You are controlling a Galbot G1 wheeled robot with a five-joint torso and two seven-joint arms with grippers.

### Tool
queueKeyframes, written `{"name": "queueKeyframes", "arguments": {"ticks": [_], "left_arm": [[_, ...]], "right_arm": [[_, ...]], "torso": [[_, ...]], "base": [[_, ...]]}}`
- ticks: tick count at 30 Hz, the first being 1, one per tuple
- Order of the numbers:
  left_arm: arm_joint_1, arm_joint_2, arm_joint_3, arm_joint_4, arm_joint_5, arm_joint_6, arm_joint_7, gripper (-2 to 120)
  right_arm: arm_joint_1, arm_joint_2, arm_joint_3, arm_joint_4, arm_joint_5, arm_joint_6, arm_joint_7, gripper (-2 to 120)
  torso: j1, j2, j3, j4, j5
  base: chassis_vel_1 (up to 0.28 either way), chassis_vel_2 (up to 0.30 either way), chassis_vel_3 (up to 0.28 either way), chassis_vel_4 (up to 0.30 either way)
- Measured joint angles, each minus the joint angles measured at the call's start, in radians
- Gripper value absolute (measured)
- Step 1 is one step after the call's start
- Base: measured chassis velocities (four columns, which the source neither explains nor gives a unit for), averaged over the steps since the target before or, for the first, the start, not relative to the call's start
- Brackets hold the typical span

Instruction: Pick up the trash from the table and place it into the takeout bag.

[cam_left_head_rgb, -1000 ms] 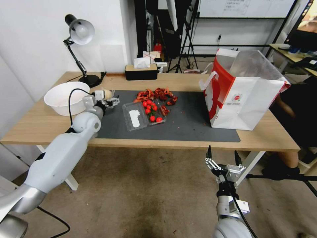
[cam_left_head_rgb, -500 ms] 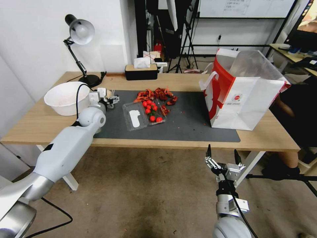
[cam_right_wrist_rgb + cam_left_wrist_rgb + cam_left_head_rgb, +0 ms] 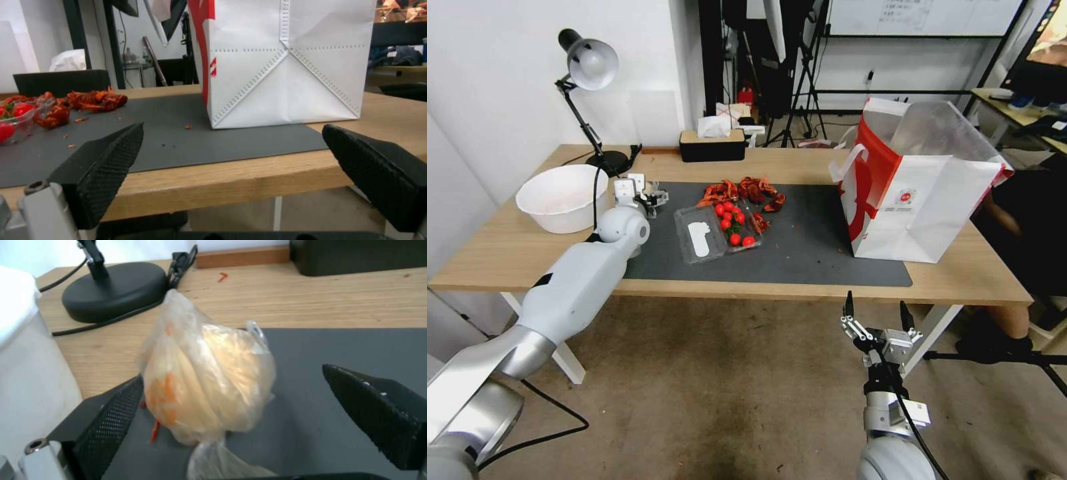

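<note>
Small clear plastic bag [image 3: 209, 380] with yellowish contents sits on dark mat [image 3: 800, 247], centre of left wrist view, between left gripper [image 3: 650, 199] fingers; jaws spread, one pad touching bag, other apart. In head view gripper at mat's upper-left corner, beside white bowl [image 3: 560, 197]. Takeout bag [image 3: 917, 193] upright, right of frame. Right gripper [image 3: 879, 313] released, lower right, below table [image 3: 960, 280] edge.
</note>
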Motion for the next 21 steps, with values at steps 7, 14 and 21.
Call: {"name": "queueKeyframes", "arguments": {"ticks": [7,14,21], "left_arm": [[-0.046,-0.038,0.023,0.086,0.002,0.001,-0.017,100],[-0.093,-0.072,0.035,0.176,0.019,-0.001,-0.034,100],[-0.124,-0.095,0.040,0.231,0.036,0.007,-0.048,82]], "right_arm": [[0.000,-0.002,0.000,0.001,0.001,0.000,0.000,100],[0.001,-0.003,0.002,0.000,0.002,0.000,0.001,100],[0.001,-0.004,0.002,-0.006,0.003,0.001,0.002,100]], "torso": [[0.000,0.000,0.000,0.0000,0.0000],[0.000,0.000,0.000,-0.0001,0.0001],[0.000,0.000,0.000,0.0001,0.0001]], "base": [[0.000,0.000,0.000,0.000],[0.000,0.000,0.000,0.000],[0.000,0.000,0.000,0.000]]}}
